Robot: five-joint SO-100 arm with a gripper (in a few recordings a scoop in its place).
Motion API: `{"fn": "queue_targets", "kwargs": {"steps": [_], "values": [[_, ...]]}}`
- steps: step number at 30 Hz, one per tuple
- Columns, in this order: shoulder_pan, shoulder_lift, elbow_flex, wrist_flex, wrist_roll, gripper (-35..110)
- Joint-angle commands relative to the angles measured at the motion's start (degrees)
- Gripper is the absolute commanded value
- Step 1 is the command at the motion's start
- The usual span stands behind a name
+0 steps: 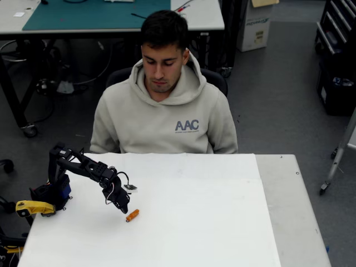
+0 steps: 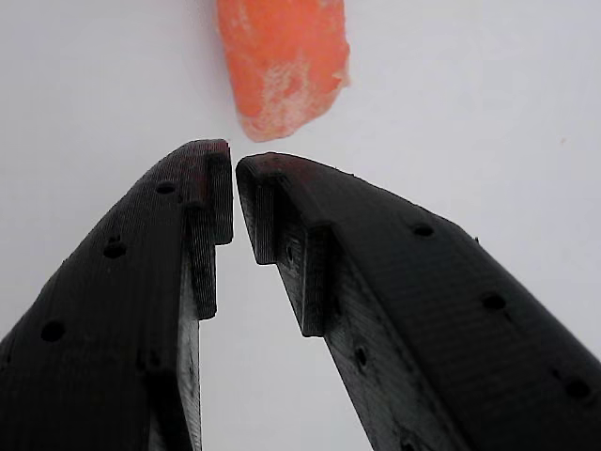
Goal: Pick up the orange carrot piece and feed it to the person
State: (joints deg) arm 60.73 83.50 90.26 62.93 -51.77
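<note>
My black two-finger gripper (image 2: 234, 164) hangs low over the white tabletop (image 1: 211, 222), jaws nearly together with only a thin slit at the tips and nothing between them. Just beyond the tips lies the small orange carrot piece (image 2: 282, 61), loose on the tabletop and apart from me. If I push forward like this, I judge the tips would knock the stub and roll it away; the jaws must spread first. Farther off, the person in the light grey hoodie (image 1: 165, 111) sits behind the tabletop's far edge, so a weak pinch risks dropping it on the way there.
</note>
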Motion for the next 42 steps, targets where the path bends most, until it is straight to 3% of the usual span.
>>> {"fn": "queue_targets", "kwargs": {"steps": [1,11,22,42], "values": [[0.09,1.67,-3.96,0.62,-0.88,-2],[-0.53,2.37,-3.96,0.09,-0.97,-1],[-0.53,1.76,-3.96,0.09,-7.65,24],[-0.53,-0.53,-3.96,0.18,-8.7,24]]}}
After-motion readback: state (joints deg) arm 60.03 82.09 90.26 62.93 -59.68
